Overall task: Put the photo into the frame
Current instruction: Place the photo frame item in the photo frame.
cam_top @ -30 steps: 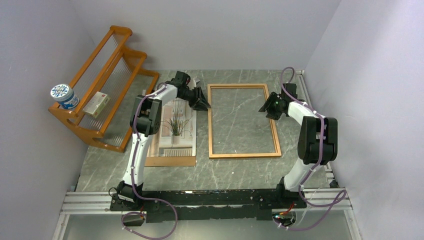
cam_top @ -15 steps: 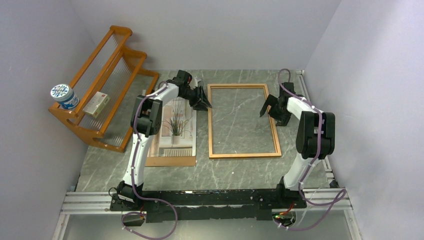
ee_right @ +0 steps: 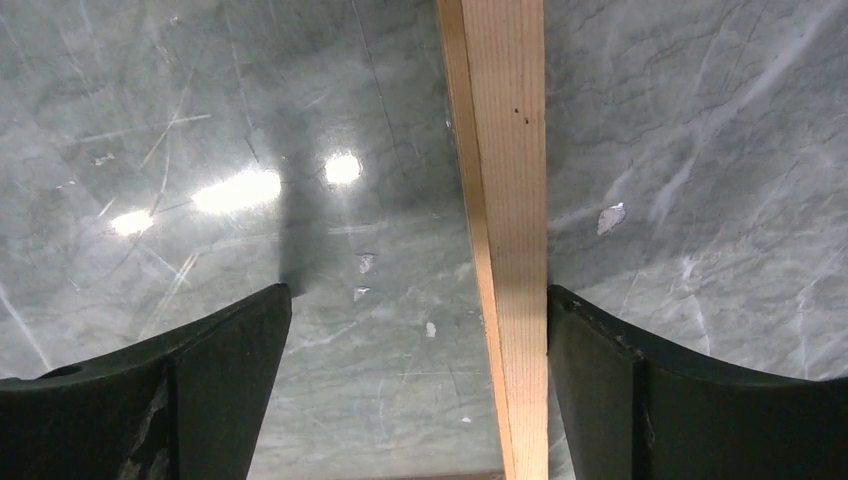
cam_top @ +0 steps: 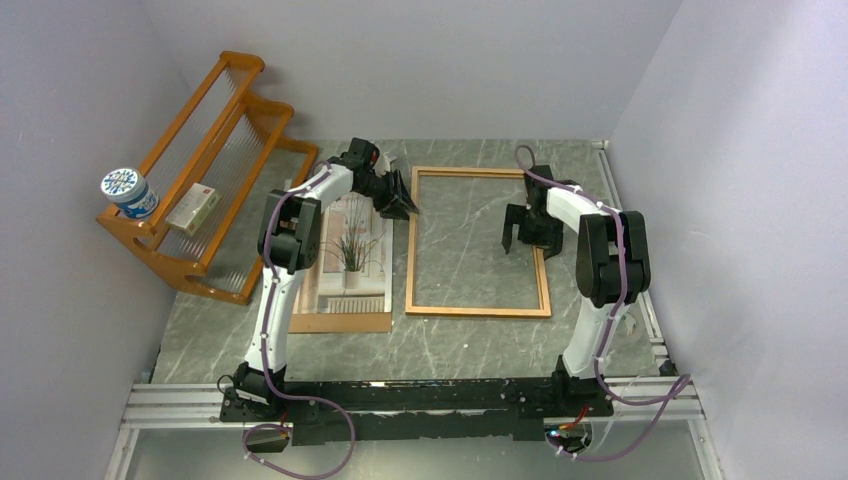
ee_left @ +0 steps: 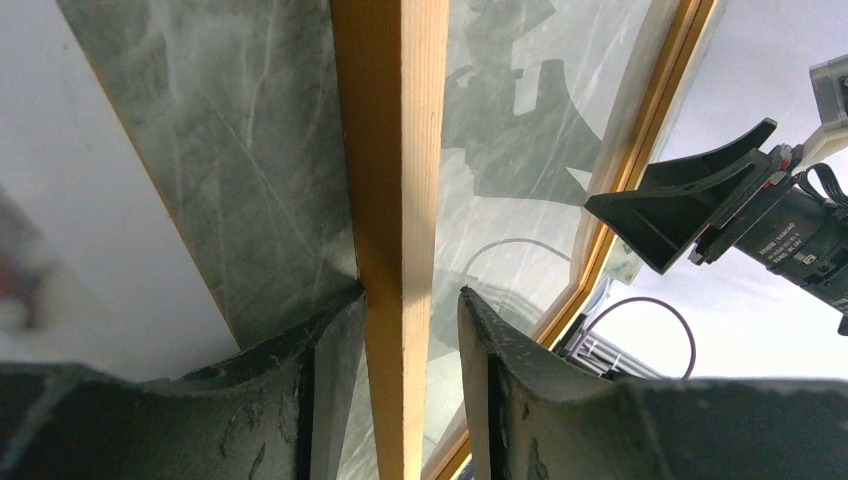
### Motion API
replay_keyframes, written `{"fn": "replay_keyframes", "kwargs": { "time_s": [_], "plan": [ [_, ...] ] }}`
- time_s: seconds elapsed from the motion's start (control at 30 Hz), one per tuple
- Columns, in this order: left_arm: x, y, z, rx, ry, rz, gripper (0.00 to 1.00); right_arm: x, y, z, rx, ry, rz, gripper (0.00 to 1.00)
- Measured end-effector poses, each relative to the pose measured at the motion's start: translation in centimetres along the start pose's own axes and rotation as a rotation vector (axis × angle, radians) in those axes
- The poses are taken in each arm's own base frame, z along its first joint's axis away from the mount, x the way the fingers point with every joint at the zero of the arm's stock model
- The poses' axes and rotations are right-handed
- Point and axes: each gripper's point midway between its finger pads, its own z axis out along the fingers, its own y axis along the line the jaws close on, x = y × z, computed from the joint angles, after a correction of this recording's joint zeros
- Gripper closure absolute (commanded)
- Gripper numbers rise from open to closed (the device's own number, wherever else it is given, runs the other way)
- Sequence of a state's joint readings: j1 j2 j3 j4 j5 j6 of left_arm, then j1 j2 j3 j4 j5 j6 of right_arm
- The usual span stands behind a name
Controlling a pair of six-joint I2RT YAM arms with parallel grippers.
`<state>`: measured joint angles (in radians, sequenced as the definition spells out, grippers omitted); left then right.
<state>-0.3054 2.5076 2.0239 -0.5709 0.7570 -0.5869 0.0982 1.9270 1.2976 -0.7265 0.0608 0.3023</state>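
The frame point(cam_top: 477, 312) lies flat on the grey marble table, right of the photo point(cam_top: 350, 255), a print of a spiky potted plant. My left gripper point(cam_top: 400, 197) straddles the frame's left rail near its far corner. In the left wrist view the rail point(ee_left: 395, 150) runs between the jaws of that gripper point(ee_left: 410, 292); one finger touches it and the other stands a little off, so it is open. My right gripper point(cam_top: 524, 243) is wide open over the right rail point(ee_right: 505, 150). In the right wrist view this gripper point(ee_right: 418, 290) has its right finger point(ee_right: 600, 360) against the rail's outer side.
The photo rests on a plain brown backing board point(cam_top: 340, 322). An orange wooden shelf rack point(cam_top: 215, 150) stands at the far left, carrying a blue-and-white tub point(cam_top: 128, 192) and a small box point(cam_top: 193, 208). Walls close in on both sides and the back.
The frame has slid left, closer to the photo. My right gripper swung in over the frame's right rail and opened wide. The left gripper's jaws loosened slightly around the left rail.
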Motion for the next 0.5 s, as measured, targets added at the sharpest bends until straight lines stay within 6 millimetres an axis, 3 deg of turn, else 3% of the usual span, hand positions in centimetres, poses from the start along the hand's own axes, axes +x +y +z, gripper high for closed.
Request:
{"fn": "replay_keyframes", "kwargs": {
  "time_s": [0.13, 0.3, 0.5],
  "plan": [
    [0.0, 0.0, 0.0, -0.003, -0.004, 0.002, 0.52, 0.1, -0.1, 0.0, 0.003, 0.010, -0.010, 0.22],
    [0.0, 0.1, 0.0, -0.004, -0.005, 0.002, 0.52, 0.2, -0.8, 0.0, 0.022, 0.020, -0.017, 0.36],
    [0.0, 0.0, -0.1, -0.004, -0.006, 0.003, 0.52, 0.2, -1.4, -0.1, 0.046, 0.020, -0.019, 0.41]
  ]
}}
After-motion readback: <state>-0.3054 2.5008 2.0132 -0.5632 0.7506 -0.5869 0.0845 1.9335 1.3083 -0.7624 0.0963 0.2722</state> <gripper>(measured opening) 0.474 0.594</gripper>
